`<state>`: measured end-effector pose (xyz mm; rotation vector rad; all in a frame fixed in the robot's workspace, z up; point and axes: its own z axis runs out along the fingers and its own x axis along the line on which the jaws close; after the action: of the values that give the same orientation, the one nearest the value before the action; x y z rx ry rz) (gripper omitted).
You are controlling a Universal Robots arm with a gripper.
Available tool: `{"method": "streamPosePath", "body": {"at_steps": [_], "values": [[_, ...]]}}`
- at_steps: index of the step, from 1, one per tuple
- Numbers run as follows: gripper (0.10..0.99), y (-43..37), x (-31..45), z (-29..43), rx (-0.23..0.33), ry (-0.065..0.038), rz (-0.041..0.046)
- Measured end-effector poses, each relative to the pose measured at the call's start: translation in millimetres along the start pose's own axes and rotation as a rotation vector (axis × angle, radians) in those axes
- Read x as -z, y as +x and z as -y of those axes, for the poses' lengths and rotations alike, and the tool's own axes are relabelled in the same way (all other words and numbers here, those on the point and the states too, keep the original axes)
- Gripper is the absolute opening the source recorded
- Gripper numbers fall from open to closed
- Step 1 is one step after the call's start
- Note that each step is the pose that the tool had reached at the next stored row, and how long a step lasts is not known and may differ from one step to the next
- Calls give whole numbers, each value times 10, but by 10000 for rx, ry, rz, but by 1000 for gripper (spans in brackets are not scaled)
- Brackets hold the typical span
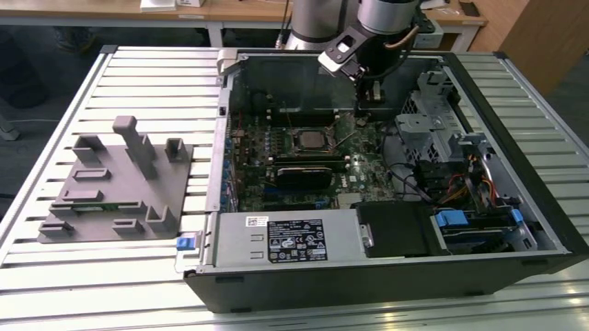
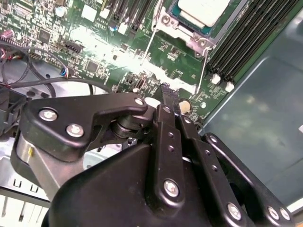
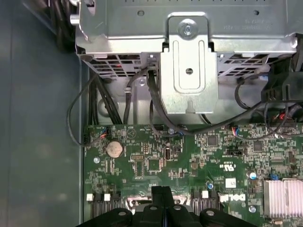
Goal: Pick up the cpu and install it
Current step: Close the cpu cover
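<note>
The cpu [image 1: 311,140], a small square chip with a pale silvery top, lies in the socket in the middle of the green motherboard [image 1: 354,162] inside the open computer case. In the second wrist view the cpu [image 2: 201,10] sits inside the metal socket frame, with thin wire levers beside it. My gripper [image 1: 373,91] hangs over the board's far part, toward the exterior view's right of the socket and apart from the chip. Both wrist views show the black fingers pressed together, gripper [image 2: 169,96] and gripper [image 3: 162,190], with nothing between them.
A metal drive cage [image 3: 189,52] with black cables [image 3: 142,94] stands just beyond the gripper. A finned heatsink [image 3: 281,196] and a coin battery [image 3: 114,149] sit on the board. A grey fixture block [image 1: 115,183] lies outside the case [image 1: 387,286] on the slatted table [image 1: 101,289].
</note>
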<state>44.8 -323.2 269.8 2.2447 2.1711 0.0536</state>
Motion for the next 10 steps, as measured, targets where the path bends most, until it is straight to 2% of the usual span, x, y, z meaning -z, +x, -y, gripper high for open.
{"method": "streamPosePath", "body": {"at_steps": [10], "values": [[106,3,-58,-89,0,0,-1]]}}
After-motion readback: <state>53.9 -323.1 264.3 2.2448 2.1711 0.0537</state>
